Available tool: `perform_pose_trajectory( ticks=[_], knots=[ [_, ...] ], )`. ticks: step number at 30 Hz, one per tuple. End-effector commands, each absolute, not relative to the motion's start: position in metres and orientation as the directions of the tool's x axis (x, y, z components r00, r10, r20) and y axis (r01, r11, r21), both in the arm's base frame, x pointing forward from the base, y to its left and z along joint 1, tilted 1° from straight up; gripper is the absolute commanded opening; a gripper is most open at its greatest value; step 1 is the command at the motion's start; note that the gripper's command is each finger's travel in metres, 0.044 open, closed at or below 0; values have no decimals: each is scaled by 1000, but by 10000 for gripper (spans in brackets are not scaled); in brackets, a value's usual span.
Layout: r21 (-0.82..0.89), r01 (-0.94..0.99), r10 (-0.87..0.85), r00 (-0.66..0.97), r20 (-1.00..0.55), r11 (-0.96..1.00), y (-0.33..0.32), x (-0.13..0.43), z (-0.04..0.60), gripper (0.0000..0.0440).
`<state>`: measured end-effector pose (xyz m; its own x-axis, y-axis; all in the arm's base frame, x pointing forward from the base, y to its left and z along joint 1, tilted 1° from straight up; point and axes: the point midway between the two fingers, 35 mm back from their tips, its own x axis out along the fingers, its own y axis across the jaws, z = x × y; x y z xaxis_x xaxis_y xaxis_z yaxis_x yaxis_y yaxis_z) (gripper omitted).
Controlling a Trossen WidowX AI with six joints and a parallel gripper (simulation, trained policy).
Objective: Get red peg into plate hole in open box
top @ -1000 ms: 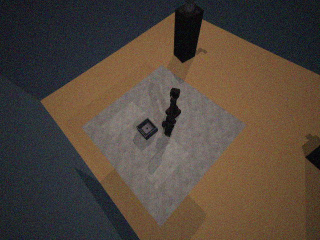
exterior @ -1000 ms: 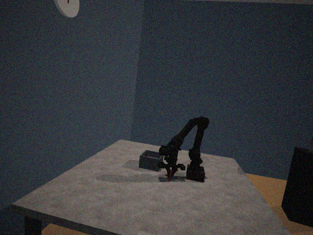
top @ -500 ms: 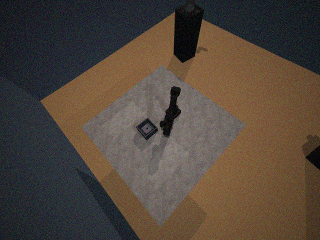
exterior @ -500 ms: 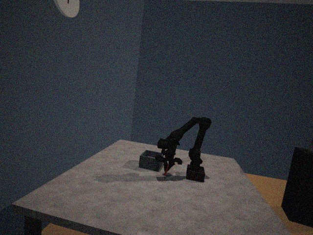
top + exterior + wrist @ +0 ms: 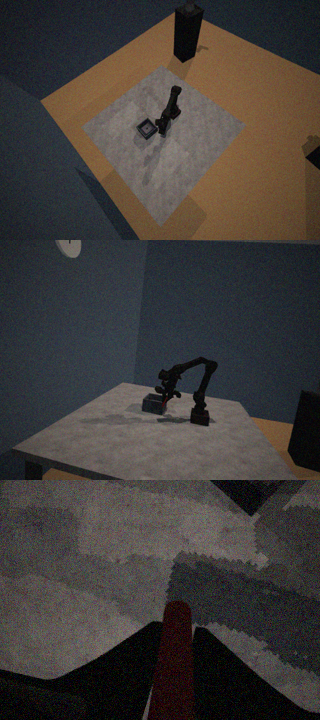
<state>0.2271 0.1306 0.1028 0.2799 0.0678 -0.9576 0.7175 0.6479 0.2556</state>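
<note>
The red peg (image 5: 164, 401) (image 5: 176, 670) is held between the two dark fingertips of my gripper (image 5: 166, 397) (image 5: 177, 634), which is shut on it. The peg hangs tilted above the table, beside the near right side of the box; I cannot make it out in the top view. The open grey box (image 5: 150, 135) (image 5: 152, 406) stands on the table. In the top view the plate (image 5: 144, 126) at its bottom shows a small dark hole at its centre. The gripper is just outside the box, not over the plate.
The grey mottled table (image 5: 206, 129) (image 5: 129, 446) bears the box and the arm's base (image 5: 199, 417). Tall black blocks (image 5: 186, 36) (image 5: 306, 433) stand beyond the table. Shadows of the arm and box fall across the table top.
</note>
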Motion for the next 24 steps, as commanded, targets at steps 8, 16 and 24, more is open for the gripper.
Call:
perform_pose_trajectory(
  ticks=[8, 16, 24],
  knots=[
    [273, 750, 6, 338, -941, 603, 93, 268, 126, 0],
    [274, 783, -31, 349, -936, 558, 66, 289, 129, 0],
    [270, 814, -59, 348, -936, 515, 41, 306, 124, 0]
  ],
)
